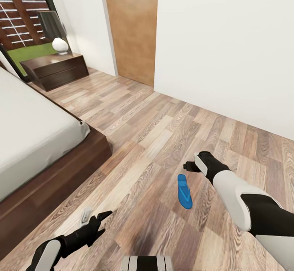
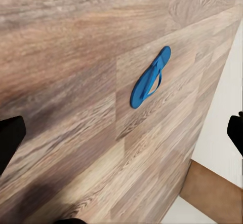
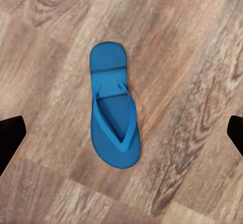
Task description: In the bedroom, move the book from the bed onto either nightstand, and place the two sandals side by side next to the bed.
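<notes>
One blue sandal (image 1: 184, 191) lies flat on the wood floor, apart from the bed (image 1: 28, 140) at the left. My right gripper (image 1: 189, 166) hovers just above the sandal's far end. In the right wrist view the sandal (image 3: 114, 112) is centred between that gripper's spread fingertips (image 3: 10, 138), so it is open and empty. My left gripper (image 1: 99, 218) is low at the bottom left, open, and sees the same sandal (image 2: 150, 77) from a distance. A dark nightstand (image 1: 55, 70) stands at the head of the bed. The book is out of view.
A lamp with a white base and dark shade (image 1: 57, 34) sits on the nightstand. A window (image 1: 22, 13) is behind it. A white wall (image 1: 228, 46) and a brown door panel (image 1: 132, 25) close off the far side. Plank floor (image 1: 147, 140) runs between bed and wall.
</notes>
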`<state>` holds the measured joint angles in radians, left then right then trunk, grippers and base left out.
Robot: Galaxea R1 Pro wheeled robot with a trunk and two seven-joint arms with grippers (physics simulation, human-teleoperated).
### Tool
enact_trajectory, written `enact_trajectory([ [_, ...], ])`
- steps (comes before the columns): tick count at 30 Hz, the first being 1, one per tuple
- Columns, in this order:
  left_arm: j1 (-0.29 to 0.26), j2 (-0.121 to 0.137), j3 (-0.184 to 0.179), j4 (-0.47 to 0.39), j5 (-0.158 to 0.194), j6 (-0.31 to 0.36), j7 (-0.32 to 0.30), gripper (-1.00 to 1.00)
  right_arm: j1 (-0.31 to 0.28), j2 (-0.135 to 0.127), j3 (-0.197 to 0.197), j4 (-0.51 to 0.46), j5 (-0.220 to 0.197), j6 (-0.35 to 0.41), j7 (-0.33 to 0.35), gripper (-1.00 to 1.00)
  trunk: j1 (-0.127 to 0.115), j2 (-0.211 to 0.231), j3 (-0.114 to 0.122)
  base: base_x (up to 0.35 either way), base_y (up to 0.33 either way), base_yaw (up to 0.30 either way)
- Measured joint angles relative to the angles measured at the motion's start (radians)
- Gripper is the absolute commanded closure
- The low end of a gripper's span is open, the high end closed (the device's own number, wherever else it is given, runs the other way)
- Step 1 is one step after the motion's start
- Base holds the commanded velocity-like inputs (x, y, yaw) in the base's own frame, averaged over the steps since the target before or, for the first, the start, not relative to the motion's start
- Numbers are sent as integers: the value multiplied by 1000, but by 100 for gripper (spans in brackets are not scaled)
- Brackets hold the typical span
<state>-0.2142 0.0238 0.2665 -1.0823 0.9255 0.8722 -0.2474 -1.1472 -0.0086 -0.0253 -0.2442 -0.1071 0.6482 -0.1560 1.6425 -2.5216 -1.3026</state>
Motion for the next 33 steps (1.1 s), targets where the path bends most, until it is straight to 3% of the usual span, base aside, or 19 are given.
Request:
enact_trajectory([
  [8,0,4,-5,-23,19,17,0,-100,-20,1,0,0,0,30,0,-100,4,-2,-31,0,0,0],
  [33,0,7,-4,-30,23,87,1,-100,-77,34,1,2,0,56,-1,-100,15,-8,-128,0,0,0],
])
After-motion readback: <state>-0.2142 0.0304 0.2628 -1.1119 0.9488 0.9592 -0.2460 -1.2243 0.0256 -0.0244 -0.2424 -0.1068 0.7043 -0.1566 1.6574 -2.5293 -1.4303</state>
